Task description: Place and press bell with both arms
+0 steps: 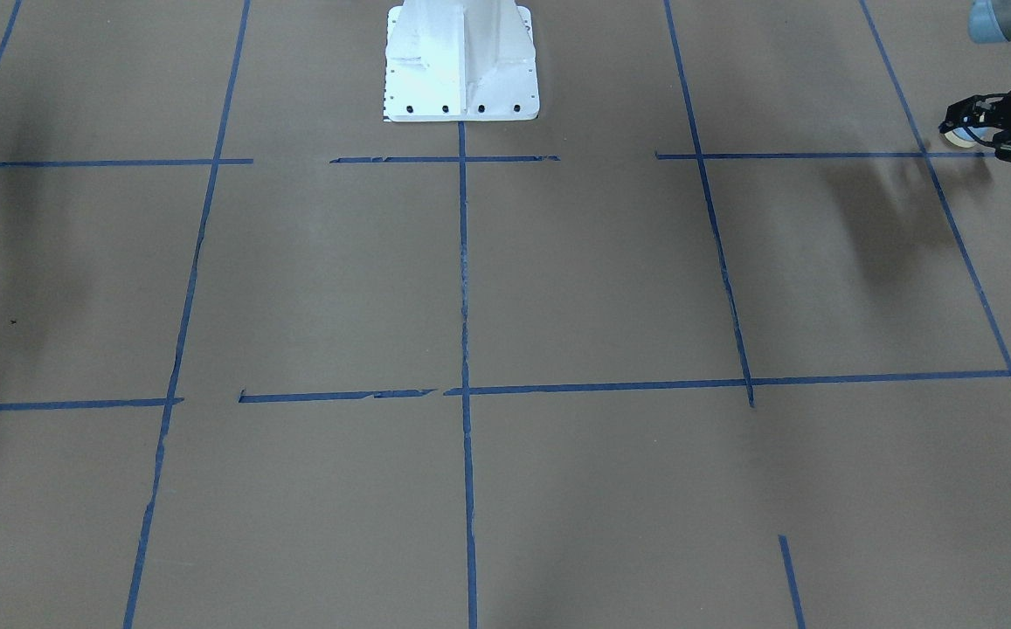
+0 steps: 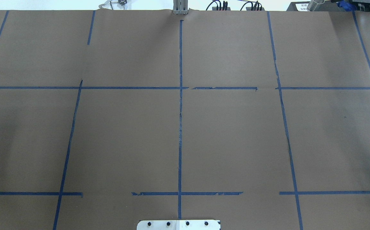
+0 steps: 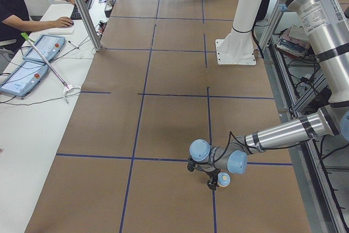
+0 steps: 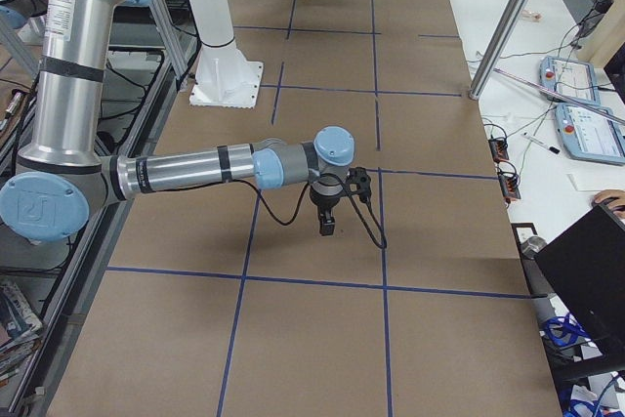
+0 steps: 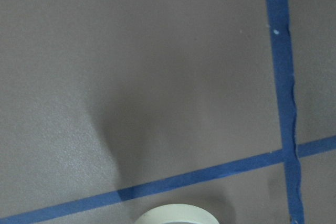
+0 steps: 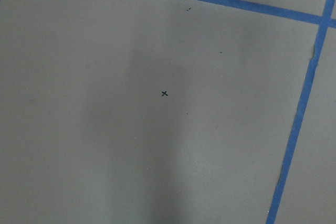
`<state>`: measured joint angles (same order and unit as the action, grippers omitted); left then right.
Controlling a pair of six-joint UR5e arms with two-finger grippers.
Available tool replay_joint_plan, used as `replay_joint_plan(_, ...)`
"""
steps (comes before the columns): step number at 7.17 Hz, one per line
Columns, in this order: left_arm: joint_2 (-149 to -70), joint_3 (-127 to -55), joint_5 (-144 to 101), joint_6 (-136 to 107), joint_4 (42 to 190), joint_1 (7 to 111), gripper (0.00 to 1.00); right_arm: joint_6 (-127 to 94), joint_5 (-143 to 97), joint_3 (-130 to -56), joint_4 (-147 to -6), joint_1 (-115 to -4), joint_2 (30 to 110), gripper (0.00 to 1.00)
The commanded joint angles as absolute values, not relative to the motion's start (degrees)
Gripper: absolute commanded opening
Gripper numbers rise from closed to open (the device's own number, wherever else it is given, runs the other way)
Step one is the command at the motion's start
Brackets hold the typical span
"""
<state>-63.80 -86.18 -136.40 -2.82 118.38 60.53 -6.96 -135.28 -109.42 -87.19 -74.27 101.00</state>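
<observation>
The bell point(image 1: 968, 135), a light-blue dome with cream parts, sits between the fingers of my left gripper point(image 1: 961, 129) at the far right edge of the front view, just above the brown table. The exterior left view shows it at the gripper's tip point(image 3: 223, 178), low over a blue tape line. Its cream rim point(image 5: 176, 214) peeks in at the bottom of the left wrist view. My right gripper point(image 4: 327, 225) hangs above the table, pointing down. It shows only in the exterior views, so I cannot tell whether it is open or shut.
Blue tape lines divide the brown table into squares. The white bolted pedestal point(image 1: 461, 61) stands at the robot's side. A small black x mark point(image 6: 164, 93) lies under the right wrist. An operator point(image 3: 16, 4), tablets and a metal pole point(image 3: 82, 9) are at the far side.
</observation>
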Motion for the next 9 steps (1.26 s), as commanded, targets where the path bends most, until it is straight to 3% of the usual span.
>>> replay_joint_plan(1, -63.28, -85.96, -136.41, -2.81, 119.0, 60.29, 1.0, -6.94, -135.35, -109.6, -87.19, -74.27, 100.99, 1.0)
replay_joint_plan(3, -63.02, -85.61, -136.41, -2.9, 119.0, 60.29, 0.8, -6.94, -135.35, -109.51, -87.19, -74.27, 100.99, 1.0)
replay_joint_plan(4, -63.1, -85.52, -136.41, -2.9, 118.92, 60.29, 0.75, -6.94, -135.35, -109.51, -87.19, -74.27, 101.07, 1.0)
replay_joint_plan(5, -63.11, -85.6, -136.41, -3.07, 118.92, 60.29, 0.63, -6.94, -135.35, -109.51, -87.19, -74.27, 101.07, 1.0)
replay_joint_plan(7, -63.11, -86.39, -136.58, -3.16, 119.18, 60.29, 0.21, -7.03, -135.44, -109.42, -87.19, -74.27, 101.07, 1.0)
replay_joint_plan(8, -63.02, -89.62, -138.41, -3.69, 119.01, 60.47, 0.08, -6.94, -135.61, -109.42, -87.19, -74.27, 101.07, 1.0)
replay_joint_plan(9, -63.02, -95.48, -140.43, -11.09, 118.74, 60.64, 0.06, -6.94, -135.62, -109.42, -87.19, -74.27, 101.07, 1.0)
